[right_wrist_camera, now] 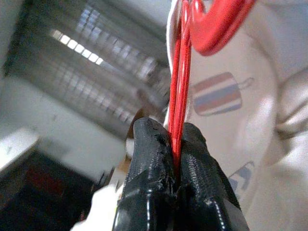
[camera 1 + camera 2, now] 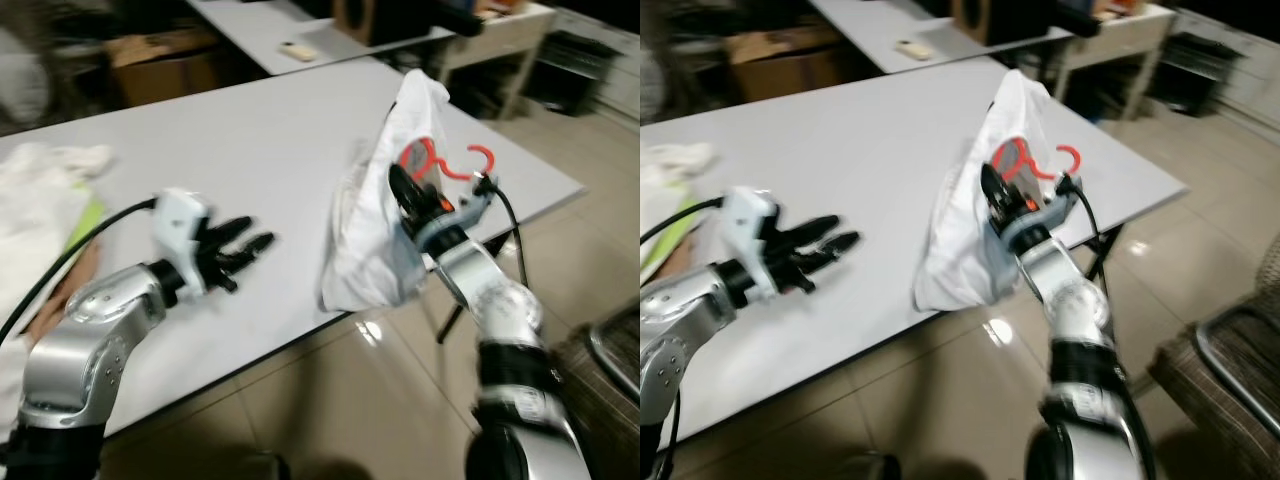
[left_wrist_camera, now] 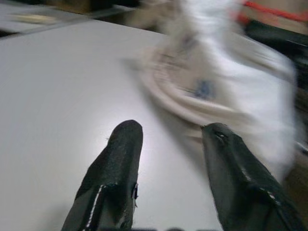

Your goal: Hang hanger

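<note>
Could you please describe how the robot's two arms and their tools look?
Both arms are built of rounded silver segments with black joints. The left tool has two long black fingers on a white wrist housing, with a black cable running back from it. The right tool has the same glossy, rough-textured black fingers, an orange mark at its base, a pale housing and a black cable looping beside it.

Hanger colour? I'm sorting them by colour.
Red. The hanger shows best in the right wrist view, pinched in the right tool.
</note>
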Motion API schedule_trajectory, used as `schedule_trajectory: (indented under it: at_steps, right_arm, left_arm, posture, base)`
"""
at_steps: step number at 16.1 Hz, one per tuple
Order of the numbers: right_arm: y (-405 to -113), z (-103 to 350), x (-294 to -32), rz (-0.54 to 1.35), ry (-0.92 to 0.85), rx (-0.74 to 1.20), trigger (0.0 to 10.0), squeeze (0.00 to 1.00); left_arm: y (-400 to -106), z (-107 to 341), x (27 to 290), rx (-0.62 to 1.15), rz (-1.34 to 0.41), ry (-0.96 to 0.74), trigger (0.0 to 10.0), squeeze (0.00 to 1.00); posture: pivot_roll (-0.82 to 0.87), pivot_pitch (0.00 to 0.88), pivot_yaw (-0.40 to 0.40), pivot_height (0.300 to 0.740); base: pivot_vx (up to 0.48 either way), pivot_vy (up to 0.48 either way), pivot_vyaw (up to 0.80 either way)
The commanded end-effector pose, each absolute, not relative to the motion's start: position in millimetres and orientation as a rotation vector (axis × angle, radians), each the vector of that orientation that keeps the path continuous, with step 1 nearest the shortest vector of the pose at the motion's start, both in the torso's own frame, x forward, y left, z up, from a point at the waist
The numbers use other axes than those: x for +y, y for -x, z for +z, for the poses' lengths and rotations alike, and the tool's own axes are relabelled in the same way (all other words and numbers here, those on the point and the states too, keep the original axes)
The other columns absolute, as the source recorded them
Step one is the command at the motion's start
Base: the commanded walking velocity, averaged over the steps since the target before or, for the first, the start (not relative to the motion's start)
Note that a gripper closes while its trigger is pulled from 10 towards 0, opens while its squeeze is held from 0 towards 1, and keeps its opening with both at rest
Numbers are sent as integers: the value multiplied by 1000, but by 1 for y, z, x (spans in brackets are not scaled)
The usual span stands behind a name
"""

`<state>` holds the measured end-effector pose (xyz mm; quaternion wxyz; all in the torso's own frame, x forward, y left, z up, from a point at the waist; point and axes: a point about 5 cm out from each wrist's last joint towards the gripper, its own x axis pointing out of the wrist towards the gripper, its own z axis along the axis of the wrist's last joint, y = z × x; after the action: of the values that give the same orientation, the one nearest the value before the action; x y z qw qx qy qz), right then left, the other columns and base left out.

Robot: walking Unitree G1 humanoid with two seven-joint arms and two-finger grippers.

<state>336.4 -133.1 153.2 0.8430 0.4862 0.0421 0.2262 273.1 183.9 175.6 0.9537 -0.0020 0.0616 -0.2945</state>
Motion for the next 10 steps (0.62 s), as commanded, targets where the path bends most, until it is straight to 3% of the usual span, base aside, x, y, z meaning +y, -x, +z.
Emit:
schedule_trajectory:
  at_steps: [1, 2, 3, 4, 5, 6, 10]
  right_arm:
    - [-324, 170, -136, 563, -987, 34, 10000, 0]
    - [-310, 174, -141, 586, -982, 22, 10000, 0]
    - [-299, 173, -145, 597, -972, 28, 10000, 0]
    - [-296, 172, -145, 597, -966, 35, 10000, 0]
    - [-289, 170, -145, 596, -944, 64, 10000, 0]
    - [-283, 168, -143, 605, -905, 101, 10000, 0]
    - [-266, 163, -136, 635, -826, 221, 10000, 0]
  left_arm:
    - [-275, 176, 190, 89, -499, 49, 10000, 1000]
    - [-275, 171, 185, 102, -487, 80, 10000, 851]
    - [-273, 163, 178, 123, -504, 78, 10000, 620]
    - [-273, 161, 176, 131, -511, 73, 10000, 620]
    - [-269, 157, 171, 137, -525, 69, 10000, 43]
    - [-265, 150, 167, 149, -530, 66, 10000, 0]
    - [-256, 137, 162, 193, -505, 57, 10000, 0]
  posture:
    - [-16, 0, 49, 740]
    - [-17, 0, 50, 740]
    - [-30, 0, 41, 740]
    - [-35, 0, 39, 740]
    - [-42, 0, 42, 740]
    - [-42, 0, 39, 740]
    - [-26, 0, 23, 740]
  base:
    - [0, 0, 800]
    - [0, 0, 800]
    - [0, 0, 800]
    - [0, 0, 800]
    - [0, 0, 800]
    - [0, 0, 800]
    - [0, 0, 800]
